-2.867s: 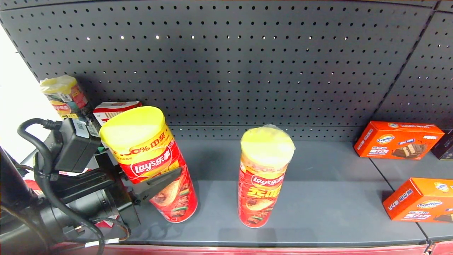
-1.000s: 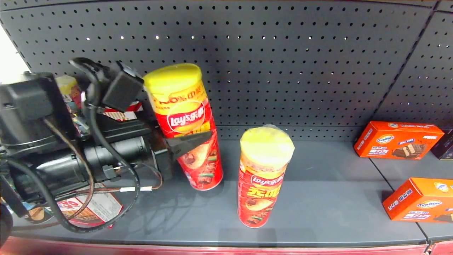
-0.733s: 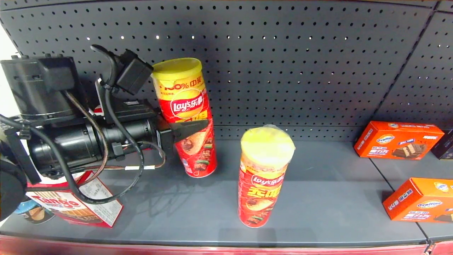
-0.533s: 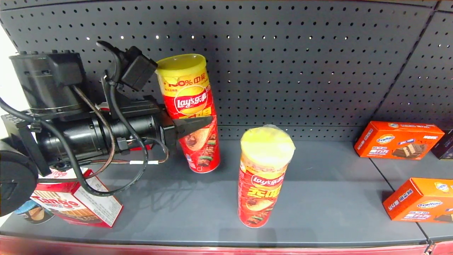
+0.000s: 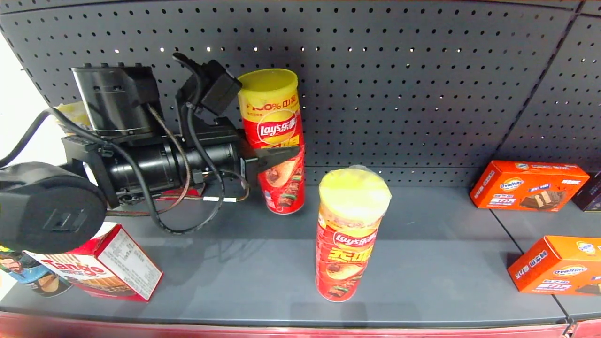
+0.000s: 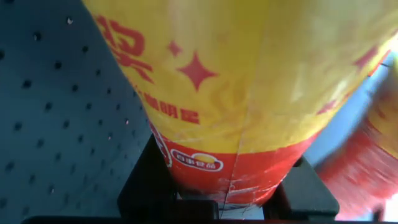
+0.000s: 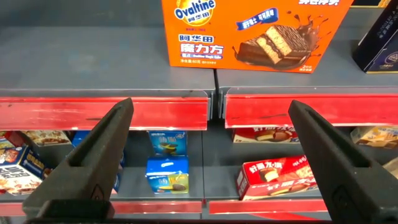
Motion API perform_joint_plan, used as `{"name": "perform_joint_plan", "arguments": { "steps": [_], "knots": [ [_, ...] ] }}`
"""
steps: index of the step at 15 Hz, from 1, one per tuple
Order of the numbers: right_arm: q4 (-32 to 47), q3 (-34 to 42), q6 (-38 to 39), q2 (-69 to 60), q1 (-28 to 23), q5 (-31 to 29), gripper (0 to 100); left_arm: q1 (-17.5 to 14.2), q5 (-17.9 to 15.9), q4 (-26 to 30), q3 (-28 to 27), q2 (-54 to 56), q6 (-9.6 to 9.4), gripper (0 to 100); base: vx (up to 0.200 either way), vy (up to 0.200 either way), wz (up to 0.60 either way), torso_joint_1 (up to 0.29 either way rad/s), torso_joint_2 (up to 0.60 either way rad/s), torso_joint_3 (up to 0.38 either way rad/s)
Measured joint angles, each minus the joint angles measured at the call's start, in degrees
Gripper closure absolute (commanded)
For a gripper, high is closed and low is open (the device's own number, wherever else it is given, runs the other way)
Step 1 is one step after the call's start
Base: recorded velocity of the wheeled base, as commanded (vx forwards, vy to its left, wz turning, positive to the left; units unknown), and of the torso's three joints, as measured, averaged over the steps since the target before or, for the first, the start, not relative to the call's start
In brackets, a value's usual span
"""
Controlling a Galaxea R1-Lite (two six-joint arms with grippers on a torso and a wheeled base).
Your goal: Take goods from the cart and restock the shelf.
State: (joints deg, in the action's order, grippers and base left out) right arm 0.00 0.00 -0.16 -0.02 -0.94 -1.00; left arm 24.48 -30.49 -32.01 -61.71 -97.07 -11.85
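Though apart, two red chip cans (image 5: 272, 126) (image 5: 350, 244)

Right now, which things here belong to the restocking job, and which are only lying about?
Job: held chip can, left gripper, shelf, standing chip can.
Lying about: rear orange box, front orange box, red wafer box.

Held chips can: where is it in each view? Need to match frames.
Head view: held chips can left of centre, in the left claw, close to the pegboard.
Left wrist view: looms close between the claw's fingers, pegboard beside it.
Right wrist view: aimed elsewhere, at an orange box.
Shared landmark: the pegboard, in head and left wrist views.
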Motion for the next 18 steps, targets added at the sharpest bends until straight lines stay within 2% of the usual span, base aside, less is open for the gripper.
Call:
{"name": "perform_joint_plan", "arguments": {
  "steps": [3, 4, 5, 7, 11, 18],
  "knots": [
    [0.0, 0.0, 0.0, 0.0, 0.0, 0.0, 0, 0.6, -1.8, -2.4, -3.3, -3.9, -0.35, 100, 0.0, 0.0, 0.0, 0.0, 0.0, 0.0],
    [0.0, 0.0, 0.0, 0.0, 0.0, 0.0, 0, 0.6, -2.6, -3.1, -4.1, -5.2, -1.69, 100, 0.0, 0.0, 0.0, 0.0, 0.0, 0.0],
    [0.0, 0.0, 0.0, 0.0, 0.0, 0.0, 0, 0.5, -4.8, -3.4, -4.6, -6.5, -3.63, 100, 0.0, 0.0, 0.0, 0.0, 0.0, 0.0],
    [0.0, 0.0, 0.0, 0.0, 0.0, 0.0, 0, 0.4, -7.1, -3.4, -5.2, -8.7, -4.99, 100, 0.0, 0.0, 0.0, 0.0, 0.0, 0.0],
    [0.0, 0.0, 0.0, 0.0, 0.0, 0.0, 0, -0.1, -7.2, -3.0, -7.7, -11.7, -5.14, 100, 0.0, 0.0, 0.0, 0.0, 0.0, 0.0],
    [0.0, 0.0, 0.0, 0.0, 0.0, 0.0, 0, -0.5, -7.1, 1.0, -12.3, -14.8, -5.47, 100, 0.0, 0.0, 0.0, 0.0, 0.0, 0.0]
  ]
}}
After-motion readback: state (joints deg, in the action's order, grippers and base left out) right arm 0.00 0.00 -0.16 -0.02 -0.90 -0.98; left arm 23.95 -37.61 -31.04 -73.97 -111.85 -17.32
